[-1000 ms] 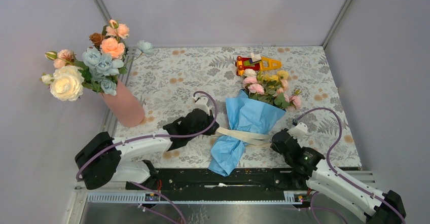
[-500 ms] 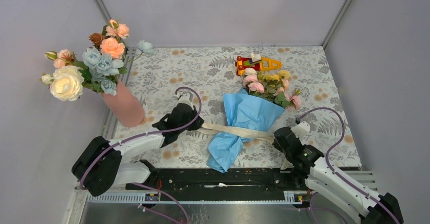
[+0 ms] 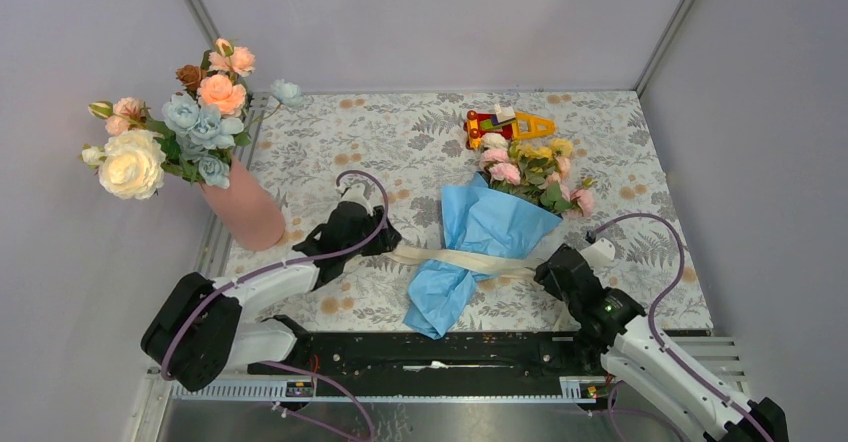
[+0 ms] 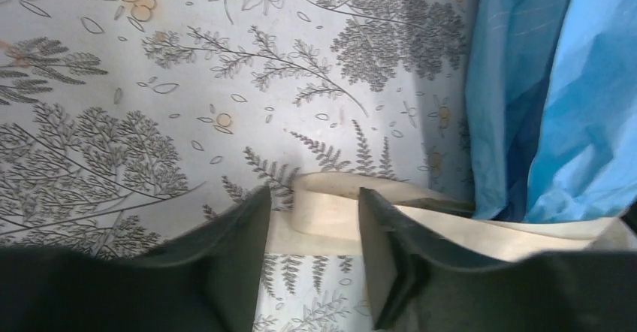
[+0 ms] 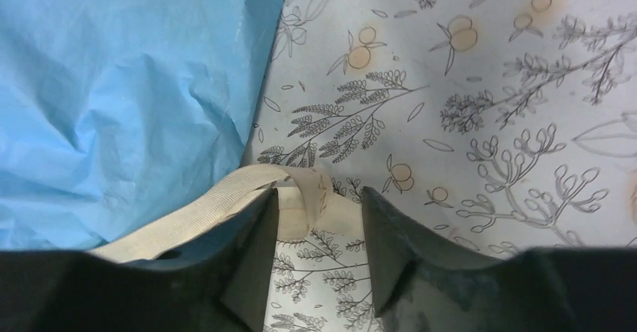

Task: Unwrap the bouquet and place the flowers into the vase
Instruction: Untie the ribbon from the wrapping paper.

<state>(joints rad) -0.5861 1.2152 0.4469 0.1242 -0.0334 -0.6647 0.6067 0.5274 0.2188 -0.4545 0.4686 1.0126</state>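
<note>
The bouquet (image 3: 490,230) lies on its side in the middle of the table, just right of centre, heads pointing to the far right and its twisted tail towards the near edge. A second ago the cream ribbon (image 3: 462,259) was already stretched across the waist of the wrapper, with the left gripper (image 3: 372,240) pressed up against it; now the ribbon is still drawn out into one long flat band across the paper, and that gripper has backed away to the left. The tail of the wrapper has also swung a little to the left.

Both grippers stand with fingers parted. In each wrist view a curled ribbon end lies in the gap, loose, not pinched – the right gripper (image 3: 550,267) sits at the ribbon's right end, close to the paper.

The paper (image 5: 113,84) is crinkled, light blue with a darker fold showing. The ribbon is a woven tape, matt and ribbed. The flowers (image 3: 530,167) are small pink, yellow and cream roses with green leaves, spilling out of the wide mouth of the cone.

The vase (image 3: 245,212) – smooth, salmon pink, tapered – stands well apart at the left edge, holding larger peach, dusty-blue and cream blooms (image 3: 170,137). A red-and-yellow toy (image 3: 505,122) lies just beyond the roses. The table cover (image 3: 330,152) is pale, printed with grey ferns and orange buds.
</note>
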